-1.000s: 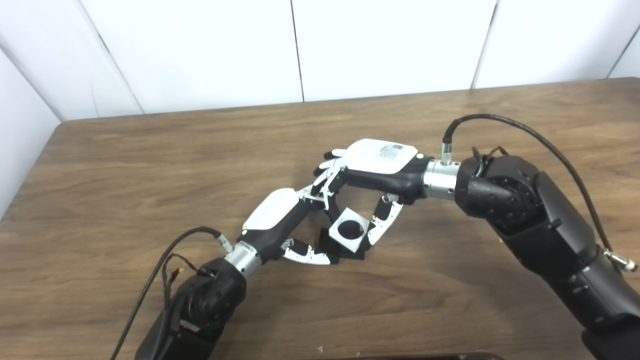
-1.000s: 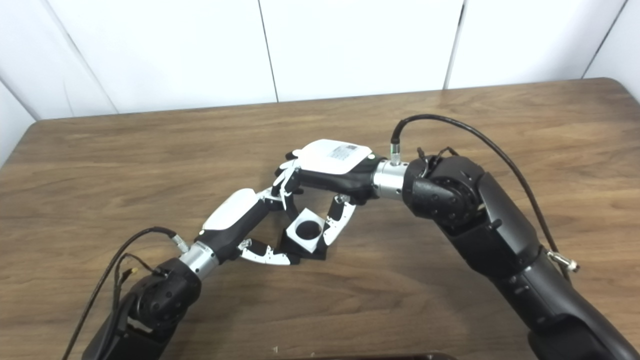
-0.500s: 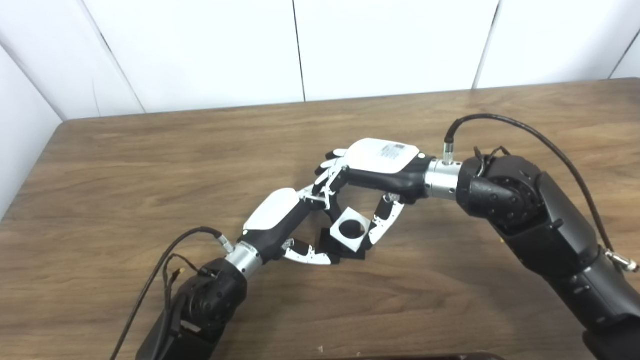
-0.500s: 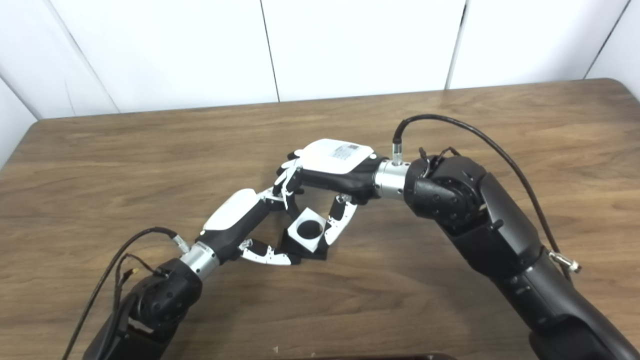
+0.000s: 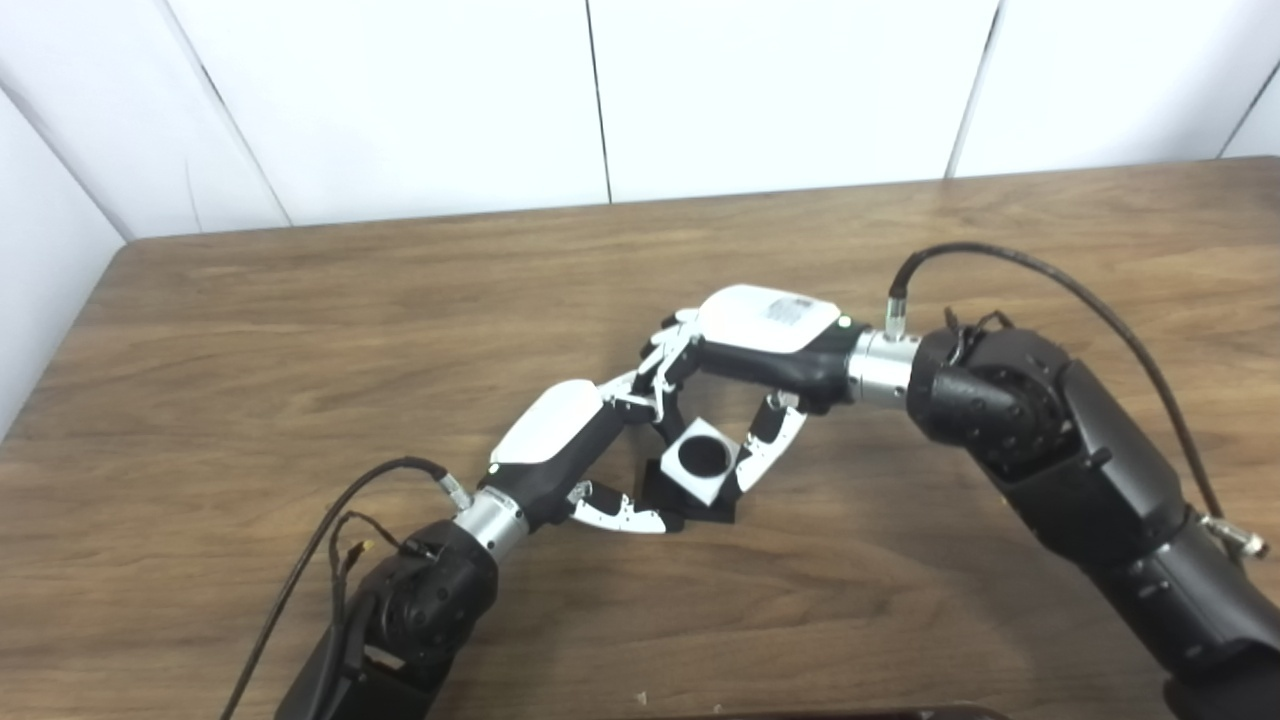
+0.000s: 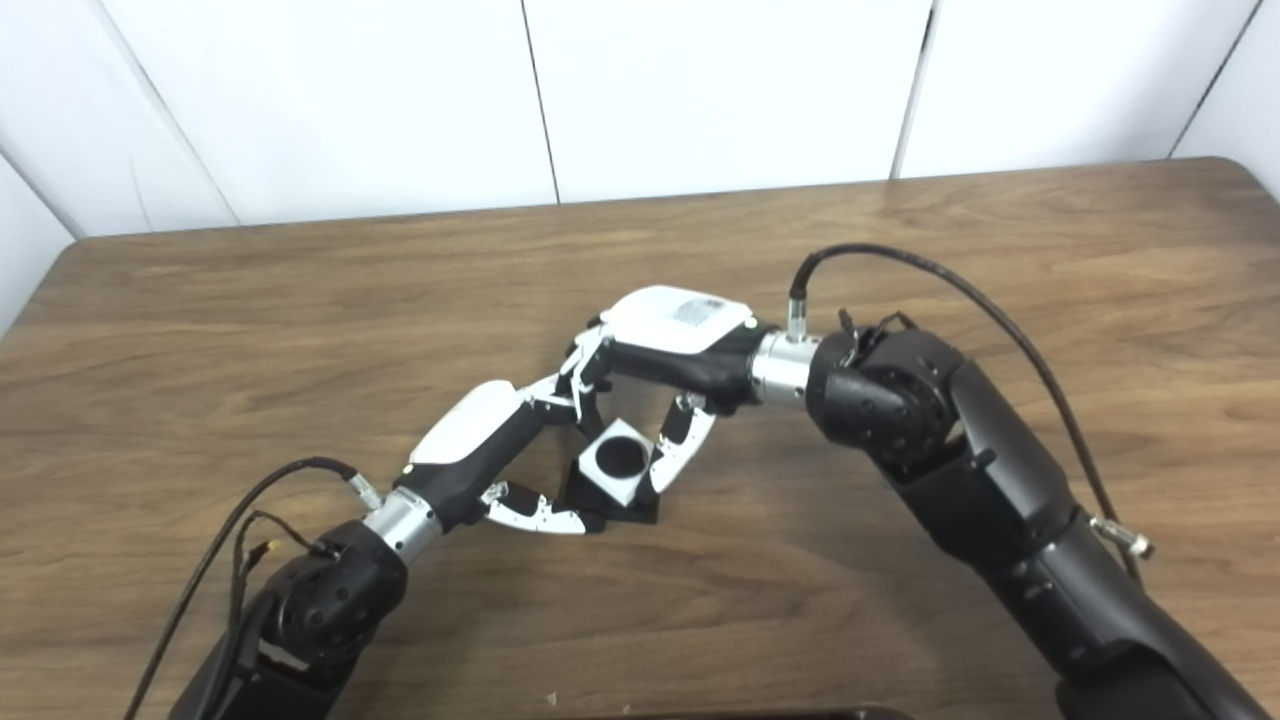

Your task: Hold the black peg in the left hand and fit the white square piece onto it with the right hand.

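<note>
Centrally on brown wooden counter (image 5: 300, 330): white square piece with round hole (image 5: 697, 462) held over black peg base (image 5: 715, 508), pinched by right hand (image 5: 765, 345); left hand (image 5: 585, 450) clasping base.

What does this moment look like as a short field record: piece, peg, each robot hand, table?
piece: white square with a round hole, held over the black peg base
peg: black, base on the table, dark fill visible in the hole
left robot hand: fingers closed around the peg base
right robot hand: fingers closed on the piece from the side
seating: piece looks high on the peg; full depth cannot be told
table: wood
</note>
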{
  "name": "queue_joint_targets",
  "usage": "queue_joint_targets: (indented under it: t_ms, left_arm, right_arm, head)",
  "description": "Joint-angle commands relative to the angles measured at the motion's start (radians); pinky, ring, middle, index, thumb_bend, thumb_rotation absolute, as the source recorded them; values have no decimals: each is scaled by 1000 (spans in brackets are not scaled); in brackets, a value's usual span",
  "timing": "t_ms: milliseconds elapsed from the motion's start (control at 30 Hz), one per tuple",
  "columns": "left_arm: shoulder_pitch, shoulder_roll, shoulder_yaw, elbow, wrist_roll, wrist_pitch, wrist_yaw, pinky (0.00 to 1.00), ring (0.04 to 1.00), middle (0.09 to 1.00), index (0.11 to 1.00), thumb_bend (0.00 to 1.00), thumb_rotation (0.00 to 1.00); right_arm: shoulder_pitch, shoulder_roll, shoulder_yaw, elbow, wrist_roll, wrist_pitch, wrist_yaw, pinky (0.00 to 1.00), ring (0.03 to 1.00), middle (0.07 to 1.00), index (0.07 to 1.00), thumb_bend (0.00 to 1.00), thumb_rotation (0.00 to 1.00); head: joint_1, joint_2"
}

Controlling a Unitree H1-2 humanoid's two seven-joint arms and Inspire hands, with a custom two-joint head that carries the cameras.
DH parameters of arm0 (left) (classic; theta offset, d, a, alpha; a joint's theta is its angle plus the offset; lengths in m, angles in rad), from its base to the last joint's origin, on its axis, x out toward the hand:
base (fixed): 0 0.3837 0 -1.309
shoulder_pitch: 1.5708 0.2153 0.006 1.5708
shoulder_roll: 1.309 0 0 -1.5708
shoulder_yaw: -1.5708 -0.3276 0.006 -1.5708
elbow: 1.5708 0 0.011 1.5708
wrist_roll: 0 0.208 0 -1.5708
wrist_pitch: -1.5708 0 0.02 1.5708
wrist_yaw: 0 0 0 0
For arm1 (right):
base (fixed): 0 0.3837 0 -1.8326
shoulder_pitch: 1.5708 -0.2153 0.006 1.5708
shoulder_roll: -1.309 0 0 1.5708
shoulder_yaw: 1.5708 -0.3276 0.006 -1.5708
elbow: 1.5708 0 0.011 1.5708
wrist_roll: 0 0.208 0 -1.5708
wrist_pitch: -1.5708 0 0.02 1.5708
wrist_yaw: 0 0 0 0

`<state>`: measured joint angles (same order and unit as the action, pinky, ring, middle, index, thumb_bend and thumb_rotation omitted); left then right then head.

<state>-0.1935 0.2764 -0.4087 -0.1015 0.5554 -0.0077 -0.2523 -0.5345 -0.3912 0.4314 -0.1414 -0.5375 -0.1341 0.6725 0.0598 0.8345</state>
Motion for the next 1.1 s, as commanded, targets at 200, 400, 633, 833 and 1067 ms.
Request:
queue_joint_targets:
  t_ms: [200,400,633,833,1067]
  left_arm:
    - [2,8,-17,-7,26,2,-27,917,954,911,494,518,83]
    - [0,8,-17,-13,25,15,-33,916,956,912,494,518,83]
    - [-5,12,-18,-8,23,16,-30,908,955,907,494,518,83]
    - [-6,16,-17,-10,18,19,-35,912,955,912,494,518,84]
    - [-7,18,-17,-6,16,17,-35,913,954,910,494,518,84]
  right_arm:
    - [-32,19,-3,36,-20,-38,-53,936,883,789,480,521,140]
    - [-30,16,1,40,-30,-31,-50,926,886,793,481,521,141]
    - [-44,5,7,15,-60,40,1,952,900,838,685,777,233]
    - [-62,-13,-10,-18,-68,98,38,959,973,993,996,999,350]
    - [-71,-25,-24,-14,-55,90,32,952,968,1000,1000,1000,354]
  head:
    - [1,9]
    - [5,12]
    - [0,11]
    - [-2,13]
    - [-2,15]
